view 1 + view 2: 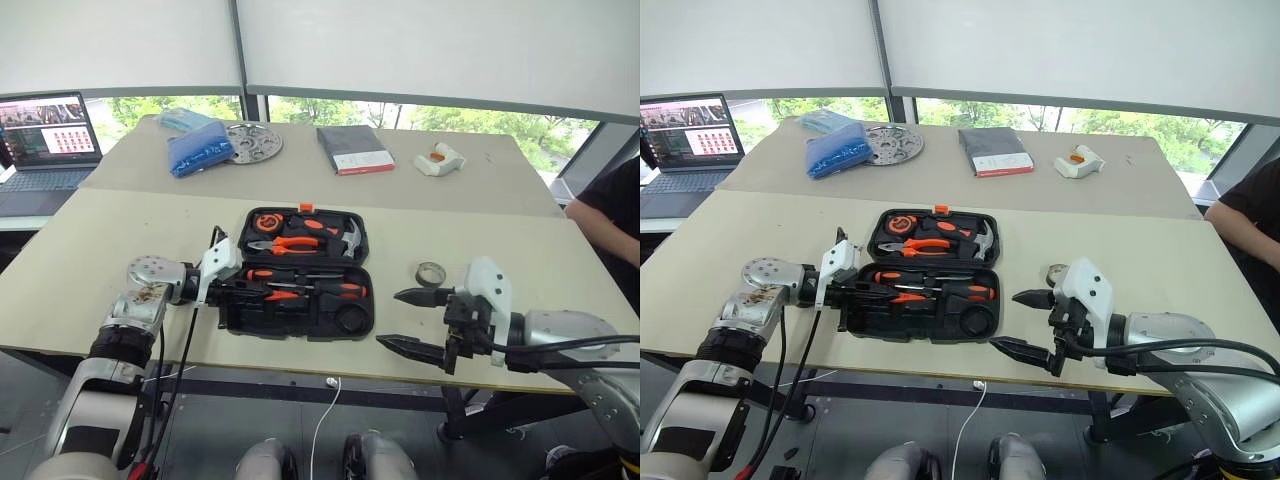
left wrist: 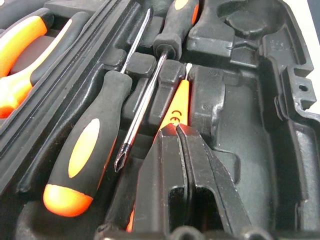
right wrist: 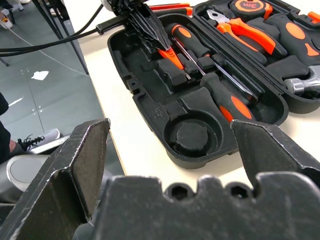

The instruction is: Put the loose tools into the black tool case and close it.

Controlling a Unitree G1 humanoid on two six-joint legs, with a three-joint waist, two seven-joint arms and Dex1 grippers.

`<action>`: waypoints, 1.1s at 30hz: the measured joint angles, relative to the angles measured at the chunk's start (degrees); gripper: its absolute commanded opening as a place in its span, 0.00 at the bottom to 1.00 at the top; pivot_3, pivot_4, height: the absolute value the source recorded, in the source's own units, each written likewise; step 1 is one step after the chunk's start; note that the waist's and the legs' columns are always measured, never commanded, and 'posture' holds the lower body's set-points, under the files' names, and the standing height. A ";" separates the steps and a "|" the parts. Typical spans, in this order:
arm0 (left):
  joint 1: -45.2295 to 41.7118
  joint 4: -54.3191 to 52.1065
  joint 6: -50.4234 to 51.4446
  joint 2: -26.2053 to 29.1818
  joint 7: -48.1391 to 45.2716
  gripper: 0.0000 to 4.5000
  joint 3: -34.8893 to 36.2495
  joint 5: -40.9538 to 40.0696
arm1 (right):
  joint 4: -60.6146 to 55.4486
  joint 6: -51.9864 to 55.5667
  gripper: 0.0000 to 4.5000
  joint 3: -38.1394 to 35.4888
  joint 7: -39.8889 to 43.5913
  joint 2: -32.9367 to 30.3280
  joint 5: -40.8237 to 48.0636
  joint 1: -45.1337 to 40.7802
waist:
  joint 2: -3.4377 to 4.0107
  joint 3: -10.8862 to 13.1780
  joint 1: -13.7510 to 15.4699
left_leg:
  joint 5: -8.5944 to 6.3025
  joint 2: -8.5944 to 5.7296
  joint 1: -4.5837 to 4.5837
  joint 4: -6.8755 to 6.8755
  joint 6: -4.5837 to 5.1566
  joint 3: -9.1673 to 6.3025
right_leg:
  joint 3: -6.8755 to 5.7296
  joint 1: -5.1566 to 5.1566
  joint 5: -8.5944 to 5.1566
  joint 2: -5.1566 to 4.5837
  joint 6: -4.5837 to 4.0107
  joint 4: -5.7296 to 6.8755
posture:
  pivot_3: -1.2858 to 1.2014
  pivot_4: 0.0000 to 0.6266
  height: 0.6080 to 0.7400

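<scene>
**Colour reference: bench and tool set**

The tool case is matt black throughout, with an orange latch on its far edge. The two screwdrivers have black handles with orange oval inlays and orange end caps; their shafts are bright silver. The slim utility knife is orange-red with black printed marks. The pliers have orange grips with black. The tape roll is grey. The table is plain beige. The book is dark grey with a red-and-white label. The bag is blue; the disc is silver-grey, pierced with holes. Both grippers, left and right, have black fingers on white-and-silver wrists.
</scene>
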 measured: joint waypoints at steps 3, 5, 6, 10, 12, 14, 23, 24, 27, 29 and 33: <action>3.25 -8.94 8.93 3.01 2.41 0.26 4.64 -4.45 | 1.13 0.03 1.00 2.76 0.55 1.40 0.11 -5.44 | -0.05 0.03 -0.79 | 0.06 0.02 -0.22 0.00 -0.08 0.00 | 0.02 -0.24 0.01 0.07 0.01 0.02 | 0.52 0.24 0.84; 8.68 -18.62 16.16 6.94 4.93 0.43 10.33 -8.52 | 2.69 0.11 1.00 3.66 1.12 2.18 0.14 -8.70 | -0.04 0.04 -1.46 | 0.10 0.04 -0.17 -0.04 -0.16 0.01 | 0.10 -0.27 0.00 0.11 -0.01 0.03 | 0.52 0.24 0.84; 12.49 -23.39 18.86 8.67 6.69 0.51 13.93 -10.15 | 3.94 0.13 1.00 4.33 1.40 2.55 0.12 -10.15 | -0.03 0.03 -1.56 | 0.10 0.04 -0.12 -0.09 -0.16 0.01 | 0.10 -0.25 -0.01 0.11 -0.02 0.02 | 0.52 0.24 0.84; 29.68 -34.90 26.21 10.16 13.88 0.82 26.23 -12.71 | 7.53 0.07 1.00 7.44 4.17 3.88 -0.16 -14.35 | 0.02 0.06 -1.27 | 0.08 0.01 -0.11 -0.28 -0.19 0.01 | 0.07 -0.25 -0.10 0.06 -0.01 -0.07 | 0.52 0.24 0.84; 37.96 -38.58 28.59 8.97 17.82 1.00 31.90 -12.75 | 8.59 -0.63 1.00 9.01 6.13 4.29 -0.60 -15.69 | 0.02 0.06 -1.13 | 0.06 0.01 -0.11 -0.32 -0.22 0.01 | 0.07 -0.26 -0.11 0.02 -0.01 -0.14 | 0.52 0.24 0.84; 42.64 -41.92 29.77 7.67 21.52 1.00 35.66 -12.62 | 9.90 -1.41 1.00 10.87 7.77 4.65 -1.77 -17.02 | 0.01 0.07 -0.19 | -0.21 -0.01 -0.17 -0.40 -0.59 0.00 | -0.03 -0.28 -0.11 -0.06 -0.01 -0.28 | 0.52 0.24 0.84; 34.10 -41.30 34.22 10.55 30.58 1.00 30.41 -11.26 | 13.71 -4.21 1.00 14.51 11.73 6.53 -6.02 -19.30 | 0.04 0.07 1.70 | -0.22 -0.11 -0.19 -0.39 -0.72 -0.03 | -0.07 -0.25 0.00 -0.16 0.14 -0.22 | 0.52 0.24 0.84; 31.27 -40.10 35.59 11.06 31.26 1.00 28.85 -11.19 | 13.71 -4.54 1.00 14.55 11.65 7.02 -6.74 -19.43 | 0.03 0.06 1.64 | -0.21 -0.11 -0.20 -0.40 -0.72 -0.02 | -0.07 -0.27 -0.01 -0.12 0.13 -0.23 | 0.52 0.24 0.84; 23.33 -35.08 37.00 11.54 31.58 1.00 21.84 -9.48 | 13.81 -5.50 1.00 14.63 10.77 7.85 -8.15 -19.20 | 0.04 0.06 1.50 | -0.16 -0.13 -0.21 -0.46 -0.64 0.02 | -0.06 -0.28 -0.03 0.00 0.08 -0.26 | 0.52 0.24 0.84; 18.94 -30.72 37.11 11.57 31.50 1.00 15.74 -7.17 | 13.63 -5.80 1.00 14.74 10.18 8.21 -9.07 -18.59 | 0.04 0.06 1.12 | 0.05 -0.18 -0.16 -0.46 -0.30 0.05 | -0.05 -0.24 -0.04 0.07 0.04 -0.16 | 0.52 0.24 0.84; 11.47 -21.23 36.47 11.06 31.40 0.94 7.17 -2.44 | 12.32 -5.72 1.00 14.54 9.07 8.64 -9.07 -17.15 | 0.04 0.06 0.26 | 0.07 -0.18 -0.18 -0.55 -0.30 0.10 | -0.04 -0.29 -0.07 0.14 0.02 -0.23 | 0.52 0.24 0.84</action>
